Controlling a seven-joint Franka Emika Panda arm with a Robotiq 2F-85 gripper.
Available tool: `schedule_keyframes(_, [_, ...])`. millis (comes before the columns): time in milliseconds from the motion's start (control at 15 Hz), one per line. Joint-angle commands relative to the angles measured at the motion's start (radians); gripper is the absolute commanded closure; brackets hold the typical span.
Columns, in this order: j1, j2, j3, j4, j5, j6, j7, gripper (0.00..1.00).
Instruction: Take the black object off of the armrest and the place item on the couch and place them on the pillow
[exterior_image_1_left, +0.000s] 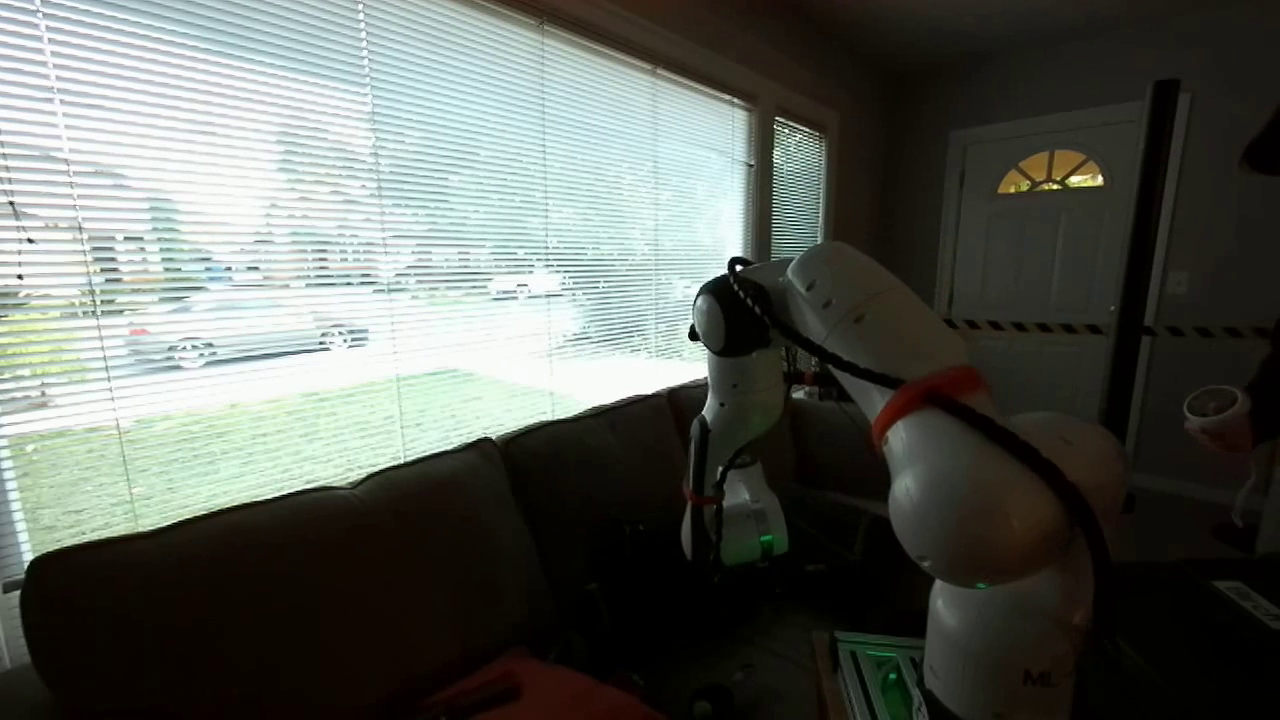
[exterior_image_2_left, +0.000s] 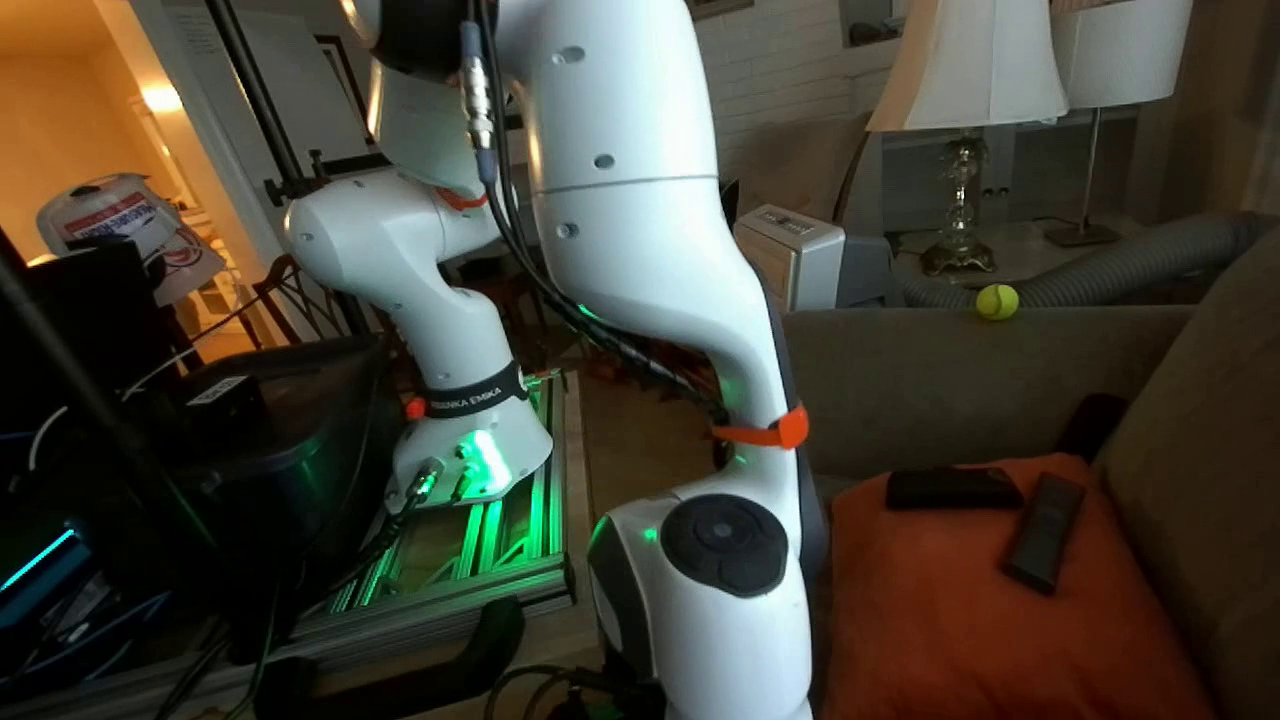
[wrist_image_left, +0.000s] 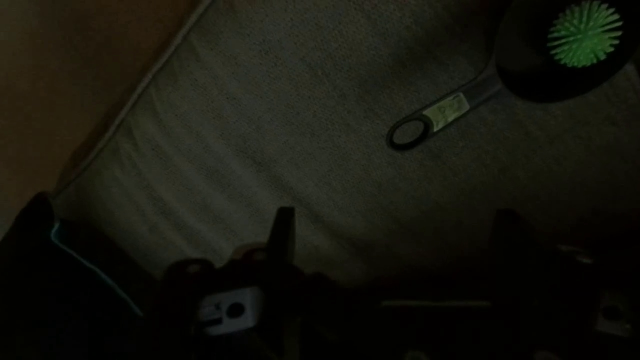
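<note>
The couch (exterior_image_1_left: 300, 590) runs under the window; its armrest (exterior_image_2_left: 880, 390) and back (exterior_image_2_left: 1220, 480) also show in an exterior view. An orange pillow (exterior_image_2_left: 990, 620) lies on it, bearing a flat black object (exterior_image_2_left: 953, 488) and a dark remote (exterior_image_2_left: 1044, 532). I see no black object on top of that armrest. In the wrist view, a dark paddle-like item with a ring-ended handle (wrist_image_left: 480, 92) lies on the grey seat (wrist_image_left: 280, 115), with a green spiky ball (wrist_image_left: 585, 34) on its round part. My gripper (wrist_image_left: 396, 212) is open and empty over the seat, nearer the frame's bottom than the handle.
A yellow tennis ball (exterior_image_2_left: 997, 302) sits on the armrest top. A dark item with a teal edge (wrist_image_left: 90, 265) is at the wrist view's lower left. A dark shape (exterior_image_2_left: 1092, 425) stands between armrest and back cushion. Window blinds (exterior_image_1_left: 400, 250) rise behind the couch.
</note>
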Motion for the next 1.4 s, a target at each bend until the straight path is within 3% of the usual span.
schedule_keyframes(0, [0.081,0.17,-0.044,0.107,0.037,0.065,0.143,0.0])
schedule_keyframes(400, [0.24,0.32,-0.129,0.169,0.172,0.114,0.37,0.0])
schedule_keyframes(733, [0.336,0.399,-0.169,0.224,0.262,0.065,0.48,0.0])
schedule_keyframes(1133, [0.362,0.426,-0.164,0.289,0.283,-0.005,0.527,0.0])
schedule_keyframes(1333, [0.354,0.406,-0.154,0.268,0.271,0.02,0.508,0.0])
